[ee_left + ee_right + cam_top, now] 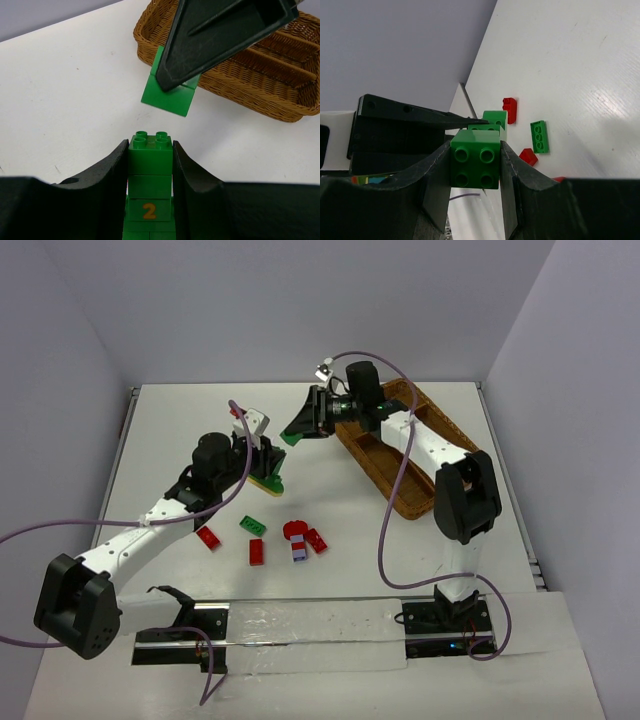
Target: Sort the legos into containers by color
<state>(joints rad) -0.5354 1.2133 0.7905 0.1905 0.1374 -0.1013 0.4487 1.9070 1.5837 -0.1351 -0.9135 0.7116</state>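
My left gripper (150, 146) is shut on a stack of green legos (150, 167); one of its bricks bears an orange 2. In the top view this gripper (267, 468) sits left of centre, with a yellow edge under the stack (268, 481). My right gripper (475, 145) is shut on a green four-stud lego (475, 160). It hangs just beyond the left gripper, near the wicker tray's (375, 455) left end, and its brick (290, 438) is off the table. Loose on the table lie red legos (208, 537) (257, 552) (317, 540), a flat green one (253, 525) and a lilac-white one (298, 553).
The wicker tray (260, 95) with its long compartments runs diagonally at the right, under the right arm. A round red piece (295, 530) lies among the loose bricks. The arm bases and a white strip (310, 635) line the near edge.
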